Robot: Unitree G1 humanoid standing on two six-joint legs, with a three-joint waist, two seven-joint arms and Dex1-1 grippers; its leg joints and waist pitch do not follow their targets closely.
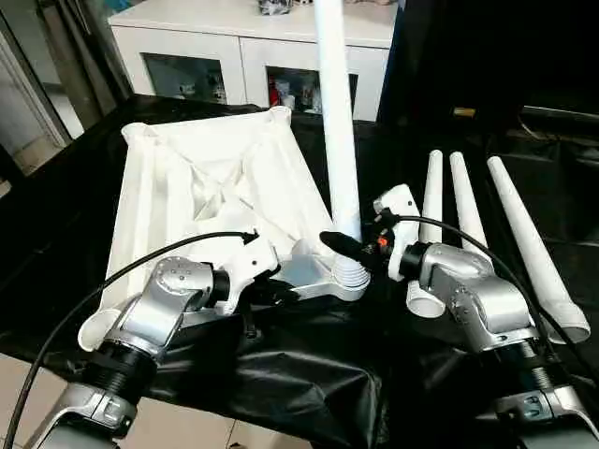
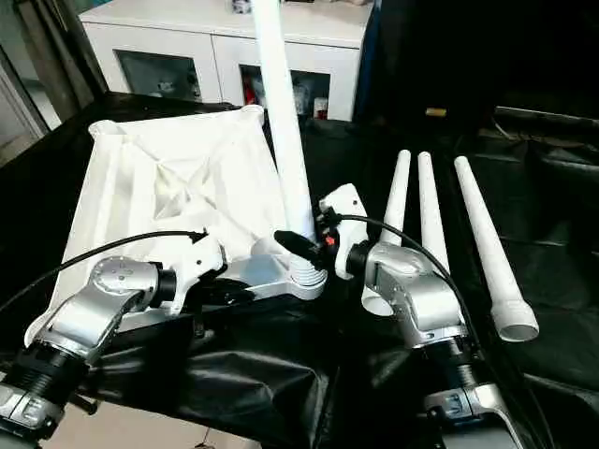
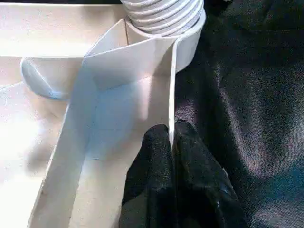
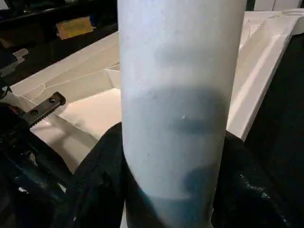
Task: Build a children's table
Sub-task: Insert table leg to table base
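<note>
From our head view, the tabletop point(image 1: 211, 187) lies ribs-up on the black cloth point(image 1: 309, 374), and one leg point(image 1: 337, 122) stands upright in the near corner socket point(image 1: 351, 278), its threads showing, so we judge it not fully seated. Three legs point(image 1: 468, 201) lie just beside, to our right, unfitted. Our right gripper point(image 1: 351, 245) clasps the standing leg low down; our left gripper point(image 1: 271, 290) sits at the near rim. At our left wrist, the fingers point(image 3: 156, 156) pinch the thin rim wall point(image 3: 172, 95), the socket just beyond. At our right wrist, the fingers point(image 4: 102, 180) wrap the leg on both sides.
</note>
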